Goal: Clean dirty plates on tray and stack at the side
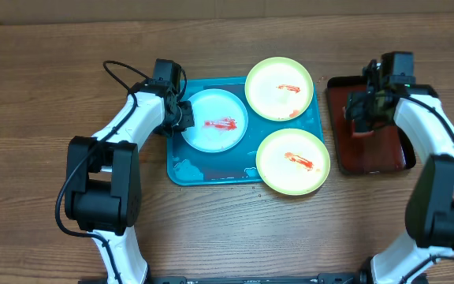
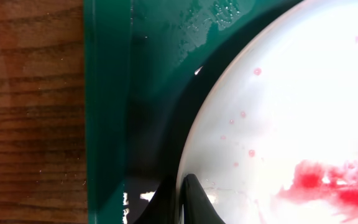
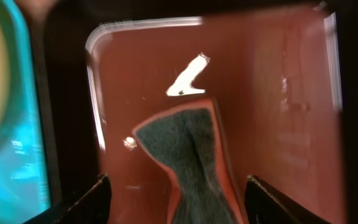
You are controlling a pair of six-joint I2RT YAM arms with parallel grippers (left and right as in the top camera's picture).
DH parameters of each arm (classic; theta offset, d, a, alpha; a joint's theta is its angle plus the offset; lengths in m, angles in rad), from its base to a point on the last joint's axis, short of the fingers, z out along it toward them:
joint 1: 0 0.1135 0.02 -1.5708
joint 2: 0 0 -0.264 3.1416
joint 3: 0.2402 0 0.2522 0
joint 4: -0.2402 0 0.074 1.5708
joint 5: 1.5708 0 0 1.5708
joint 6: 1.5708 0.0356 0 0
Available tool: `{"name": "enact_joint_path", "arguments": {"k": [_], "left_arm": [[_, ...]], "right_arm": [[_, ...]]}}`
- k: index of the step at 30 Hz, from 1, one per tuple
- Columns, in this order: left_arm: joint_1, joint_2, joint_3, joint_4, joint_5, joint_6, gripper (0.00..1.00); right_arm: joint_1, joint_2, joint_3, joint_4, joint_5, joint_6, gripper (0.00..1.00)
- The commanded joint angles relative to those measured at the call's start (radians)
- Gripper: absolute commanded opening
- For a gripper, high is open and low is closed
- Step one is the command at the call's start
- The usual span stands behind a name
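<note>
Jaws spread wide, my right gripper (image 3: 178, 190) straddles the sponge (image 3: 188, 152) on the red tray (image 3: 272, 93), while my left gripper (image 2: 180, 198), its jaws shut, sits at the rim of the pale plate (image 2: 278, 93) on the teal tray (image 2: 107, 93) beside 2 smeared yellow-green plates (image 1: 279, 88) (image 1: 292, 162); next, seemingly, a firm close on the sponge.

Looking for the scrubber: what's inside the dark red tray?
A grey-faced sponge lies in the dark red tray, between the open fingers of the right pincer. Overhead, the right arm covers it.
</note>
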Motion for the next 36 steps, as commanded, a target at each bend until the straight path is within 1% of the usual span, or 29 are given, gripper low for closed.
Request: {"name": "enact_joint_path", "arguments": {"k": [1, 6, 9, 12, 13, 14, 16, 20, 24, 28, 33, 36], "left_arm": [[-0.002, 0.028, -0.021, 0.003, 0.011, 0.040, 0.04], [-0.002, 0.028, -0.021, 0.003, 0.008, 0.040, 0.04], [-0.002, 0.028, -0.021, 0.003, 0.008, 0.040, 0.04], [-0.002, 0.028, -0.021, 0.003, 0.008, 0.040, 0.04], [-0.002, 0.028, -0.021, 0.003, 0.008, 0.040, 0.04], [-0.002, 0.028, -0.021, 0.003, 0.008, 0.040, 0.04], [-0.002, 0.028, -0.021, 0.003, 0.008, 0.040, 0.04], [-0.002, 0.028, -0.021, 0.002, 0.009, 0.040, 0.04], [-0.002, 0.028, -0.021, 0.007, 0.009, 0.040, 0.04], [-0.002, 0.028, -0.021, 0.006, 0.018, 0.040, 0.04], [-0.002, 0.028, -0.021, 0.005, 0.077, 0.040, 0.04], [-0.002, 0.028, -0.021, -0.002, 0.084, 0.040, 0.04]], "right_arm": [[0.002, 0.057, 0.011, 0.021, 0.024, -0.031, 0.64], [0.000, 0.095, 0.010, 0.009, 0.068, -0.031, 0.56], [0.000, 0.104, 0.009, 0.004, 0.068, -0.030, 0.49], [0.000, 0.120, 0.009, -0.002, 0.059, -0.027, 0.38], [0.000, 0.134, 0.009, -0.002, 0.052, -0.027, 0.28], [0.000, 0.138, 0.009, -0.005, 0.045, -0.026, 0.22], [0.000, 0.142, 0.009, -0.011, 0.038, -0.018, 0.04], [0.000, 0.139, 0.018, -0.043, 0.039, 0.056, 0.04], [0.000, 0.109, 0.074, -0.119, 0.004, 0.129, 0.04], [0.000, 0.056, 0.184, -0.258, -0.065, 0.132, 0.04], [0.003, 0.011, 0.351, -0.466, -0.071, 0.166, 0.04], [0.003, 0.009, 0.389, -0.520, -0.098, 0.166, 0.04]]}}
